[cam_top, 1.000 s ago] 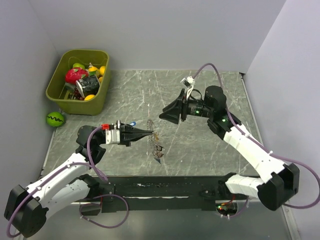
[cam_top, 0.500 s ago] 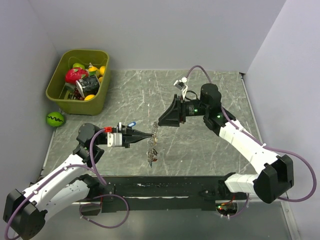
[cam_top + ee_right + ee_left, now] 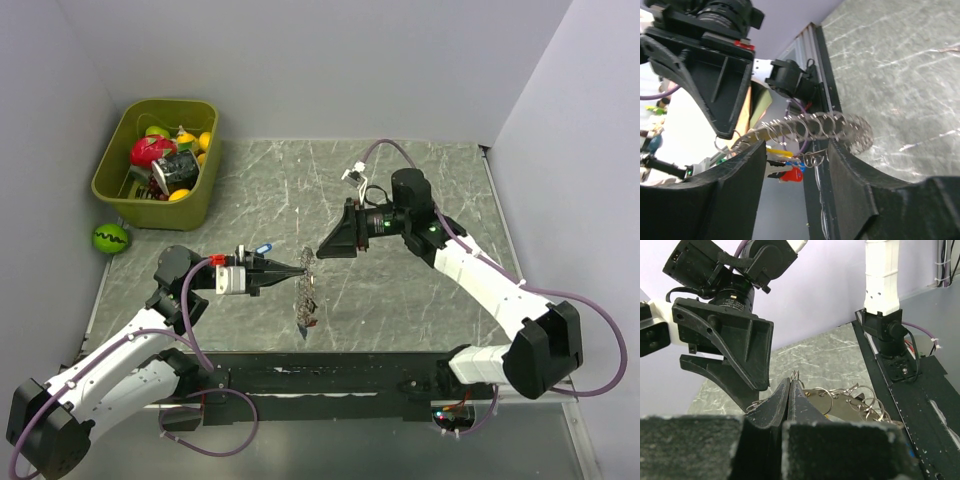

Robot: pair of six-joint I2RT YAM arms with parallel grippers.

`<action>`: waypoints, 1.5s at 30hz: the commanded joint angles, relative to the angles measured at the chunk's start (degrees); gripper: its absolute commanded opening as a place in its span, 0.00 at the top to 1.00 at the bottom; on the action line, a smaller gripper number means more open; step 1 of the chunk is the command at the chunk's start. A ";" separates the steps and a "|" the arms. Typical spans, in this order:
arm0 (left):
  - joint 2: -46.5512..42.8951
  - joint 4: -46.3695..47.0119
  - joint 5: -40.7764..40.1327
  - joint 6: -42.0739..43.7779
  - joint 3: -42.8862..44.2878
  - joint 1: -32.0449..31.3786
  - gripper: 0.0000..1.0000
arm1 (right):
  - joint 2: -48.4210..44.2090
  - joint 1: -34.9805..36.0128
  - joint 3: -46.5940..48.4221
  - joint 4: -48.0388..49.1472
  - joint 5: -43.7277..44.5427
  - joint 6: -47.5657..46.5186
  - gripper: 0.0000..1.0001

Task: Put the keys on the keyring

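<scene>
- Left tool (image 3: 298,268): pinching shut on upper part of keyring (image 3: 306,290), holding it hanging over table (image 3: 400,190); staying where it was half a second ago.
- Keys (image 3: 311,323): dangling below loop; red, yellow and blue tags showing in right wrist view.
- Right tool (image 3: 322,250): jaws standing wide apart, gripping nothing; having moved lower since a second ago, now reaching loop, coil showing between its fingers.
</scene>
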 commanded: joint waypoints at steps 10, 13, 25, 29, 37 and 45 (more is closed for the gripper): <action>-0.84 1.43 0.56 2.51 2.62 -0.21 0.99 | -4.39 -0.76 0.71 1.63 -1.57 3.63 0.36; -0.75 1.87 0.56 2.34 2.53 -0.21 0.99 | -3.86 -0.59 0.62 1.54 -1.57 4.43 0.37; 0.13 2.93 0.82 1.72 2.53 -0.21 0.99 | -0.34 0.73 -0.17 5.77 -4.39 9.27 0.53; 0.30 3.02 1.00 1.63 2.61 -0.21 0.99 | 0.89 1.17 0.00 5.32 -4.21 8.83 0.55; 0.39 2.84 1.17 1.72 2.70 -0.21 0.99 | 1.06 1.35 -1.23 9.98 -5.79 11.90 0.63; 1.10 3.19 1.00 1.81 2.79 -0.21 0.99 | 1.33 2.05 -0.79 10.59 -6.93 11.81 0.83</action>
